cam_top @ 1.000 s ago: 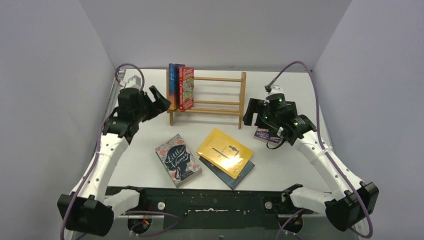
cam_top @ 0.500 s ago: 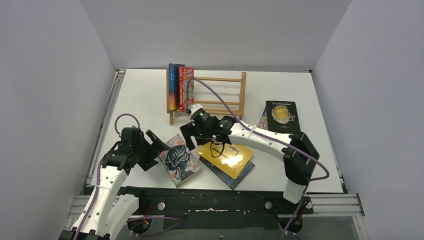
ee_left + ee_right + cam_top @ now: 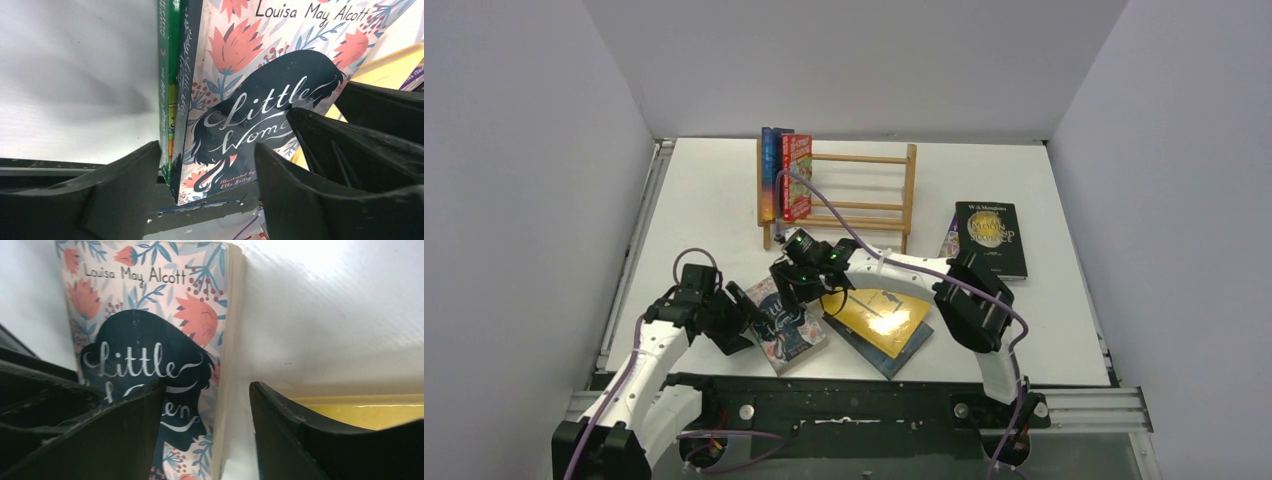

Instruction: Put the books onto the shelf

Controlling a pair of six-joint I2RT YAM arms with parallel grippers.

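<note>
- White counter (image 3: 714, 200) between plain grey walls carries the shelf (image 3: 859, 158) at the back; all positions below refer to this shelf.
- Change: a second ago each arm stood at one end of the shelf. Both now reach well in front of it and meet over the Little Women paperback (image 3: 799, 335), which lies flat in front of the shelf's left half.
- Left hand (image 3: 205, 155): open, fingers straddling the paperback's near spine corner, not clamped.
- Right hand (image 3: 205, 390): open, one finger over the cover, the other beyond the page edge.
- Meaning: a two-handed pick-up of this paperback appears to be starting. Only three books (image 3: 796, 178) stand at the shelf's left end, so most remain.
- With the right arm gone, the black book (image 3: 991, 235) shows just right of the shelf.
- Edges: the paperback lies near the front rail (image 3: 824, 395), leaving little room behind the left hand.
- Yellow book (image 3: 879, 315), stacked on a dark blue book (image 3: 894, 358), lies just beside the paperback and crowds the right hand.
- Open room: the slots right of the standing books.
</note>
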